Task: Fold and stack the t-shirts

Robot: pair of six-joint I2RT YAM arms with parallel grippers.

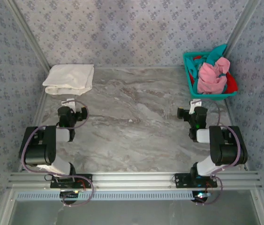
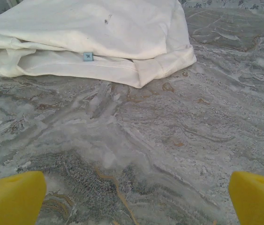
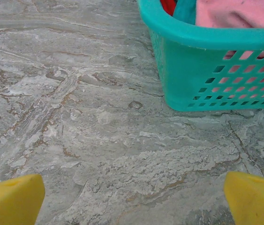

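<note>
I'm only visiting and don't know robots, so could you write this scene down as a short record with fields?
Surface: marble-patterned table
Folded: cream-white t-shirt, far left corner
Waiting: pink t-shirt on top of teal cloth and red cloth, in the teal basket, far right
Left gripper: open, empty, facing the folded shirt
Right gripper: open, empty, facing the basket
Progress: one shirt folded, nothing stacked on it yet

Cams: one overhead, two wrist
Top looks down from above and behind; wrist cams low, close, facing forward: cream-white t-shirt (image 2: 89,37) ahead of left fingers (image 2: 12,197), basket (image 3: 207,70) ahead-right of right fingers (image 3: 10,199), both shared with top
</note>
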